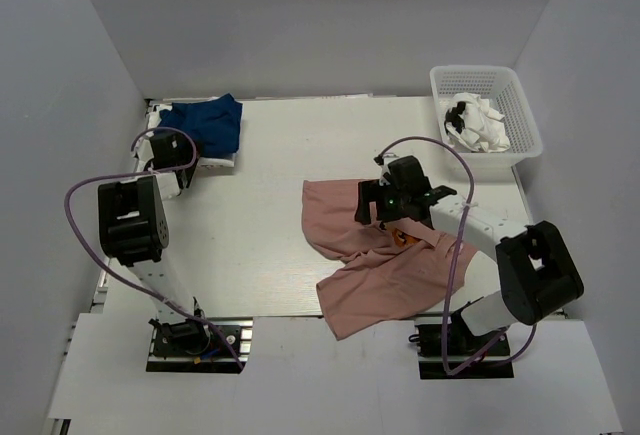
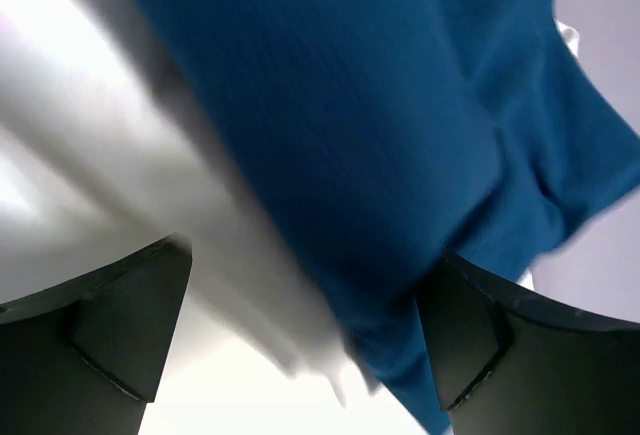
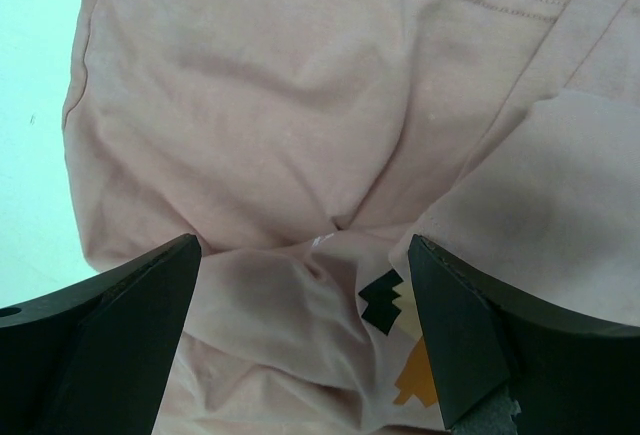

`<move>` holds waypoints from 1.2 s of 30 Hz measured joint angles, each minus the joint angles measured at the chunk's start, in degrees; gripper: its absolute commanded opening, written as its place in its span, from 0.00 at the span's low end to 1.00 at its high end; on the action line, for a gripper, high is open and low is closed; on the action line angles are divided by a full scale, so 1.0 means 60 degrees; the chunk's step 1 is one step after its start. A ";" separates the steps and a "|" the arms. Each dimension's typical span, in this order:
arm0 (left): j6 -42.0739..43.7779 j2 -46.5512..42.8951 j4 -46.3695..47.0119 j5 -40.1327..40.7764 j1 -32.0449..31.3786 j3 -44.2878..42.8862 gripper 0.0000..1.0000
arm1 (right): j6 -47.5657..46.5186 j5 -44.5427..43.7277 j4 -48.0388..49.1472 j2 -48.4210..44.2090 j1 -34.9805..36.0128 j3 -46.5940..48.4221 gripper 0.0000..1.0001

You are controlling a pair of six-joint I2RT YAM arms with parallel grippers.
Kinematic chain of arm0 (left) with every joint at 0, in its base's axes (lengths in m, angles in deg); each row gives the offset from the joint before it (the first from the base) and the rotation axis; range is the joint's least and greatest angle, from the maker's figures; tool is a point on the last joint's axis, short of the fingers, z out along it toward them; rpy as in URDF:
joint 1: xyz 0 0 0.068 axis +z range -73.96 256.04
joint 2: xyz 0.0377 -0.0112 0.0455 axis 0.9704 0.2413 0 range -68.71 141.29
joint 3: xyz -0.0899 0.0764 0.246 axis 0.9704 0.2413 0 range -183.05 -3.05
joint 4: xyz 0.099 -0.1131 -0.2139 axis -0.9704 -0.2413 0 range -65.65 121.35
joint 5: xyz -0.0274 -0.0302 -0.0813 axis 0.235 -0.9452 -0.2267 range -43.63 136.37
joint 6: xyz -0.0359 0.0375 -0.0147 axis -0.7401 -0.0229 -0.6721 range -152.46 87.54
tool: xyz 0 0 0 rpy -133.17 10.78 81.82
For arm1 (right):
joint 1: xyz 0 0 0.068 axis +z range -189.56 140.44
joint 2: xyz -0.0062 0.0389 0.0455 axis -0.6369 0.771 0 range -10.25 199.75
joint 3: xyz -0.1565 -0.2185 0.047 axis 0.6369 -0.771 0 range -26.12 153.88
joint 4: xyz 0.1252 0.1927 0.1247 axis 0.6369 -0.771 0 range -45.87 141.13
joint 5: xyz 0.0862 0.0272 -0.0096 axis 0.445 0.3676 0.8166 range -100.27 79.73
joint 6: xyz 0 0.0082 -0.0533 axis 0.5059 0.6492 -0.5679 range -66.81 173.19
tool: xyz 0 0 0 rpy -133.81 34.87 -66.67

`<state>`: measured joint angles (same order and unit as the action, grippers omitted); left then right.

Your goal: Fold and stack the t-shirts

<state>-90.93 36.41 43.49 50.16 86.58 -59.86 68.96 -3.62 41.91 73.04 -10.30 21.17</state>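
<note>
The right gripper, jaws spread, hangs over the pink t-shirt and its orange-and-black graphic; well left of that shirt, the left gripper, likewise spread, faces the navy t-shirt.

Pink t-shirt lies rumpled (orange graphic showing) at the counter's four o'clock; navy t-shirt at ten, basket at two.

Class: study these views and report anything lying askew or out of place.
The pink shirt lies crumpled and skewed under the right gripper, its near corner past the table edge. The blue shirt at the far left is bunched too.
</note>
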 measured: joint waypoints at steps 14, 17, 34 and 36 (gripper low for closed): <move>0.0965 0.2586 0.1410 -0.1282 0.0550 -0.2189 0.90 | -0.0029 -0.0036 -0.0055 0.1002 0.0000 0.0685 0.90; 0.1093 0.2969 0.1293 -0.1392 0.0601 -0.2754 0.89 | -0.0029 -0.0025 -0.0058 0.1249 -0.0004 0.0871 0.90; 0.0408 0.3931 0.1716 -0.1526 0.0656 -0.3840 0.86 | -0.0025 -0.0011 -0.0229 0.1807 -0.0062 0.1220 0.90; 0.0342 0.3818 0.1902 -0.1548 0.0663 -0.3603 1.00 | -0.0025 -0.0015 -0.0233 0.1807 -0.0062 0.1220 0.90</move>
<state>-88.88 59.32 54.90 40.87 90.56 -81.48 68.80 -3.71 40.51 83.88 -10.68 28.49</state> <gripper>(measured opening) 0.929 0.902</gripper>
